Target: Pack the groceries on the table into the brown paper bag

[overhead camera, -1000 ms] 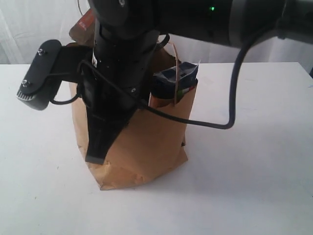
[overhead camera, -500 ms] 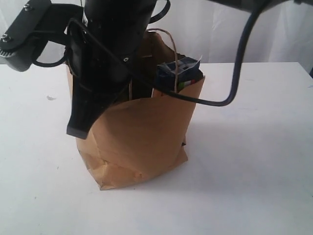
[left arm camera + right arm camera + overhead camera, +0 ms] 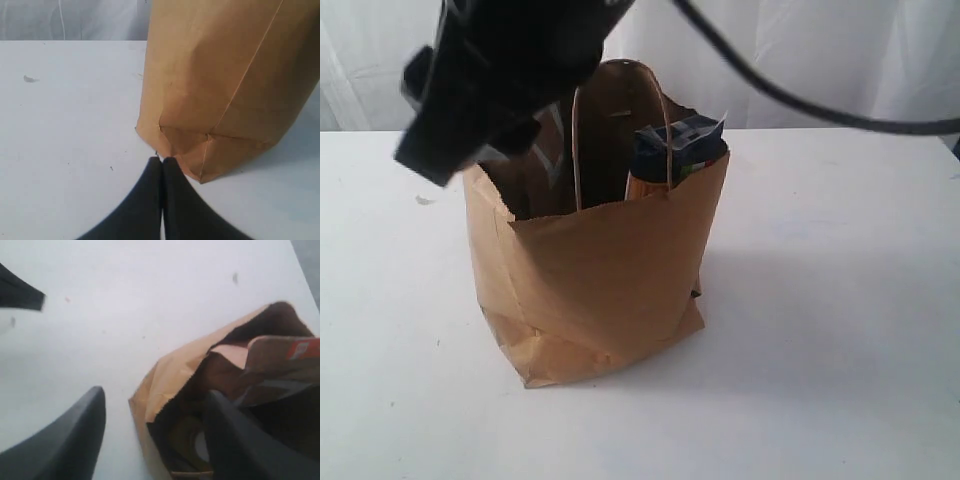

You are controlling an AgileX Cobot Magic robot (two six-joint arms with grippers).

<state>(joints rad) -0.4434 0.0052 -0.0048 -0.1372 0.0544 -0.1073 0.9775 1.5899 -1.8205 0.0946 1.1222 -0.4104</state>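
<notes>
Brown paper bag [image 3: 610,290] — creased, twisted loop handle [image 3: 576,150], long orange-navy packet [image 3: 680,140] inside

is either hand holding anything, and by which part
Nothing is held. The left hand is shut empty beside the brown paper bag; the right hand is open above its rim.

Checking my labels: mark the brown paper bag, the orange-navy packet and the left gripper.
brown paper bag [image 3: 610,270]: exterior view, front wall.
long orange-navy packet [image 3: 685,140]: exterior view, navy top above the rim.
left gripper [image 3: 162,162]: left wrist view, between its shut fingertips.
</notes>
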